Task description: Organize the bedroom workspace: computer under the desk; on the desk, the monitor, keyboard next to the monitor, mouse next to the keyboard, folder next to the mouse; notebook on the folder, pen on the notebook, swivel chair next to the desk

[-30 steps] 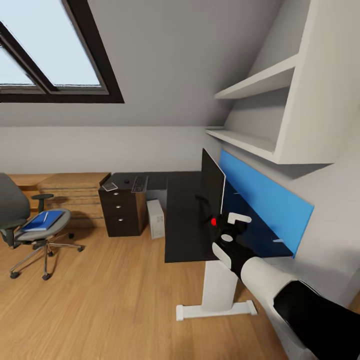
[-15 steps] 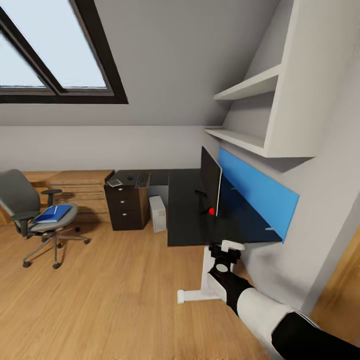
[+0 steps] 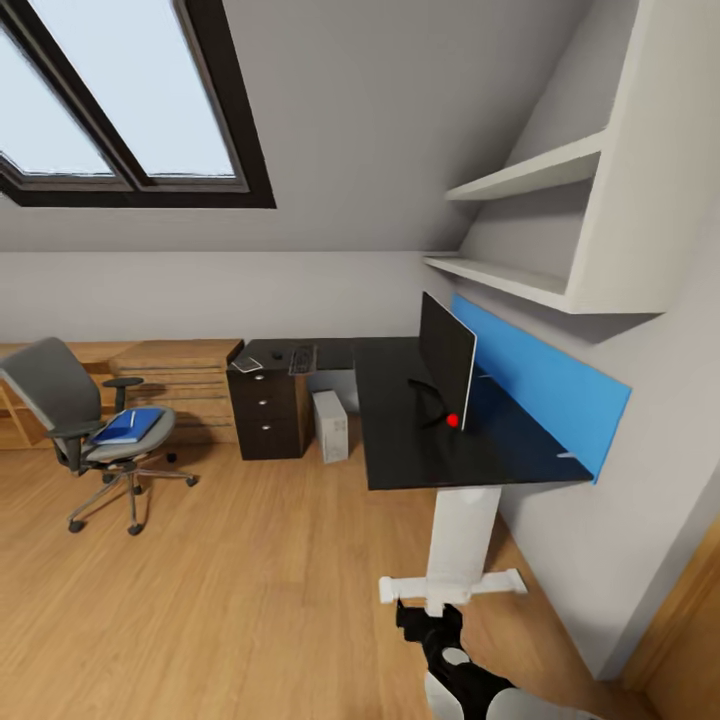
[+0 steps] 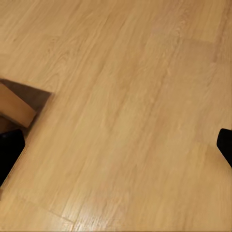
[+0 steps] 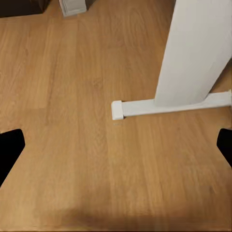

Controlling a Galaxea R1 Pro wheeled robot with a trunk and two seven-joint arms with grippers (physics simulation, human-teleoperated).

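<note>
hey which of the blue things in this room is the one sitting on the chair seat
The folder, a flat bright-blue rectangle lying on the swivel chair seat. The other blue thing, the long blue wall panel, is fixed upright on the wall behind the desk.

One desk [image 3: 400, 420], one monitor [image 3: 445, 358], one computer [image 3: 329, 426], one swivel chair [image 3: 85, 425], one folder [image 3: 127, 425], one keyboard [image 3: 301, 359], perhaps one mouse [image 3: 275, 355], two wall shelves [image 3: 520, 230], three pedestal drawers [image 3: 267, 417]

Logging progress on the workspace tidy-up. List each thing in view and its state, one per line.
monitor: upright on the desk.
keyboard: flat on the desk's far end.
notebook: flat on the desk, above the drawers.
computer: upright on the floor under the desk.
folder: lying on the swivel chair seat.
right gripper: low over the floor, empty.
</note>
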